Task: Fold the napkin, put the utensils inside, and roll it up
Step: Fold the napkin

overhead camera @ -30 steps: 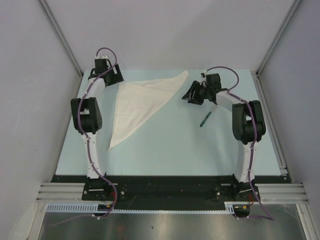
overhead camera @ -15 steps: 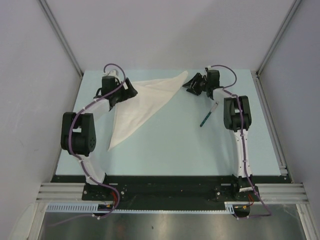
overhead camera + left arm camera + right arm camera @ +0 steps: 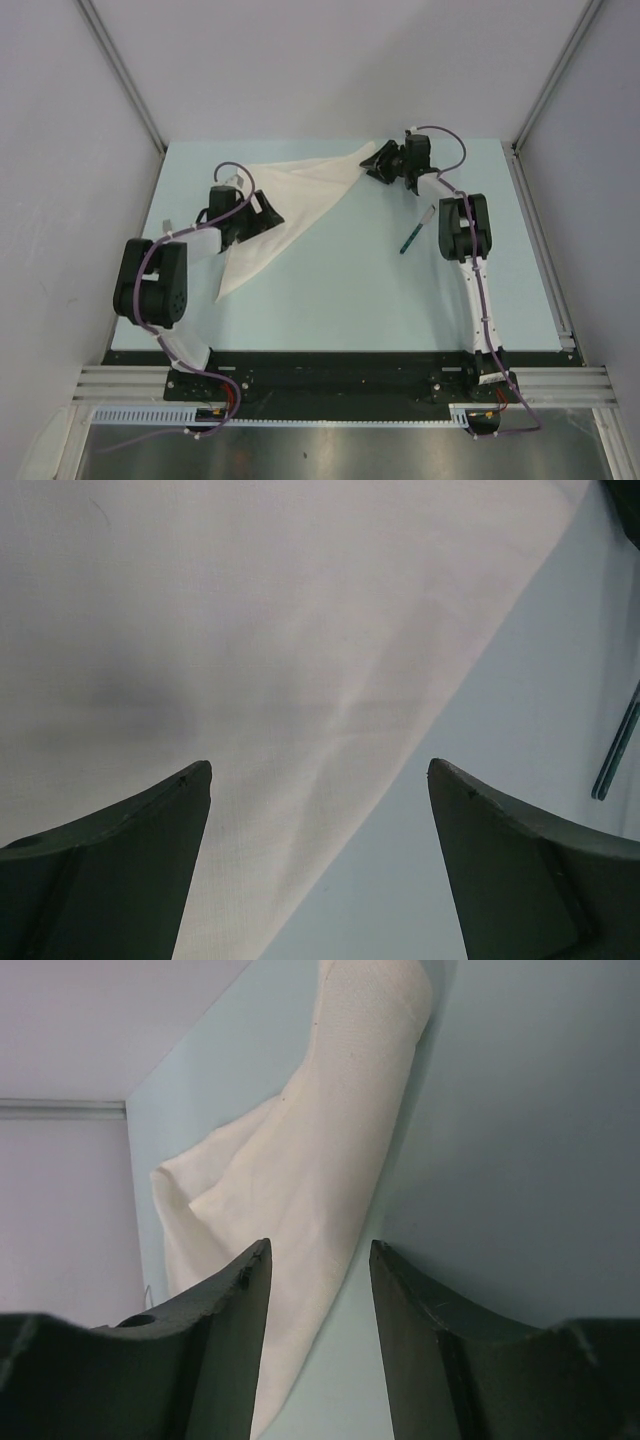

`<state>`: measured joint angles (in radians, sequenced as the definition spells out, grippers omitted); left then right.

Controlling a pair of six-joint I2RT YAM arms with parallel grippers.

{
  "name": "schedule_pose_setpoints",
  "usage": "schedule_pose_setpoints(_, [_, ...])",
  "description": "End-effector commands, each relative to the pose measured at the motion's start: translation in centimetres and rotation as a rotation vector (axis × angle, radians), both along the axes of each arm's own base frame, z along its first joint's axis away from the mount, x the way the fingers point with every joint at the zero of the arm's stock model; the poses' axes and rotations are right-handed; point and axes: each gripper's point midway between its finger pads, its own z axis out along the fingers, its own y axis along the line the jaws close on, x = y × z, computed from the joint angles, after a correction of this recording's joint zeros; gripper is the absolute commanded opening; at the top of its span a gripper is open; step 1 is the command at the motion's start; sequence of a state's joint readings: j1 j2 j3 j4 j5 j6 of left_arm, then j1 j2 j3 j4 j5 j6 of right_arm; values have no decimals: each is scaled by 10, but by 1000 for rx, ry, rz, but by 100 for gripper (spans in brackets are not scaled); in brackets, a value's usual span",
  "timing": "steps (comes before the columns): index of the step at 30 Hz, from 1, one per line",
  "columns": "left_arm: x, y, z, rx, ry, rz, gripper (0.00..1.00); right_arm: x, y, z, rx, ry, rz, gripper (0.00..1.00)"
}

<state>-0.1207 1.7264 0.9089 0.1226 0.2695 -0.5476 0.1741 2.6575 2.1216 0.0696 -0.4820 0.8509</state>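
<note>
The napkin (image 3: 300,195) lies toward the far left of the worktop (image 3: 330,300) as a flat triangle. One long point reaches to the far right and another trails toward the near side. To me that shape looks like a single diagonal fold already made, though from above I can't pick out separate layers. The knife (image 3: 417,232) lies bare on the worktop, well apart from the cloth on its right side. Nothing has been tucked inside and no rolling has begun, so I'd judge most of the job is left to do.

The left end effector (image 3: 268,213) hangs over the left part of the triangle. Its fingers are spread wide, with cloth and bare worktop showing in the gap, and they grip nothing. The right end effector (image 3: 372,163) sits at the napkin's far-right tip. Its fingers stand apart with a narrower gap, and cloth runs past between them.

I can't tell whether those right fingers touch the fabric or merely frame it. The left end effector covers a stretch of the cloth's left edge from above. The left wrist camera cuts the knife off at its right border, showing only a dark sliver. From overhead, the knife's blade and handle are easy to tell apart.
</note>
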Motion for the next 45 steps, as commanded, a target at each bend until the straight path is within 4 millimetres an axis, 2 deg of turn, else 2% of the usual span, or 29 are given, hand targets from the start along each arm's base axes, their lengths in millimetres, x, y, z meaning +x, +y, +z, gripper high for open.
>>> schedule_pose_setpoints(1, [-1,-10,38,-53,-103,-23,93,-10,5,-42,-60,119,-30,48])
schedule_pose_setpoints(6, [-11,-8,57,-51,-132,-32,93,-11,8,-50,-80,136,-42,45])
schedule_pose_setpoints(14, [-23,-5,82,-42,-176,-35,94,-11,9,-56,-73,147,-49,31])
schedule_pose_setpoints(21, [-31,1,77,-5,-162,-26,94,-13,10,-55,-26,145,-32,0])
schedule_pose_setpoints(22, [-32,1,77,-8,-162,-25,94,-9,10,-49,-12,115,-32,0])
schedule_pose_setpoints(23, [-34,0,77,-14,-161,-26,94,-13,9,-53,-9,122,-27,0])
schedule_pose_setpoints(24, [-35,0,77,-14,-164,-26,94,-10,9,-39,-1,86,-30,0])
schedule_pose_setpoints(26, [-37,1,78,-11,-166,-23,94,-12,4,-30,-14,62,-48,0])
schedule_pose_setpoints(27, [-39,2,80,-7,-173,-19,94,-22,0,-40,-30,80,-57,0])
schedule_pose_setpoints(28, [-40,3,80,-4,-174,-20,94,-24,-4,-18,-36,44,-68,0])
schedule_pose_setpoints(29, [-42,4,79,4,-175,-19,94,-27,-10,-15,-49,39,-96,0])
schedule_pose_setpoints(30, [-43,6,81,7,-181,-11,94,-46,-17,-34,-63,79,-109,0])
schedule_pose_setpoints(31, [-44,6,81,9,-182,-10,94,-49,-20,-5,-54,33,-124,0])
schedule_pose_setpoints(33, [-47,7,80,8,-183,-10,94,-60,-34,0,-63,17,-170,0])
schedule_pose_setpoints(34, [-49,5,80,2,-185,-15,94,-78,-41,0,-74,33,-181,0])
schedule_pose_setpoints(36, [-52,5,79,-5,-182,-15,94,-94,-54,0,-97,41,-207,0])
schedule_pose_setpoints(37, [-54,4,82,-10,-191,-18,94,-114,-59,-18,-117,90,-209,0])
schedule_pose_setpoints(38, [-57,4,80,-12,-187,-21,94,-119,-62,-3,-119,66,-215,0])
schedule_pose_setpoints(43, [-69,5,81,-6,-185,-32,94,-169,-84,-7,-178,111,-264,0])
schedule_pose_setpoints(44, [-73,6,81,-1,-184,-32,95,-186,-92,-19,-207,145,-287,0])
schedule_pose_setpoints(45, [-75,7,80,2,-183,-30,95,-190,-96,-4,-214,121,-303,0])
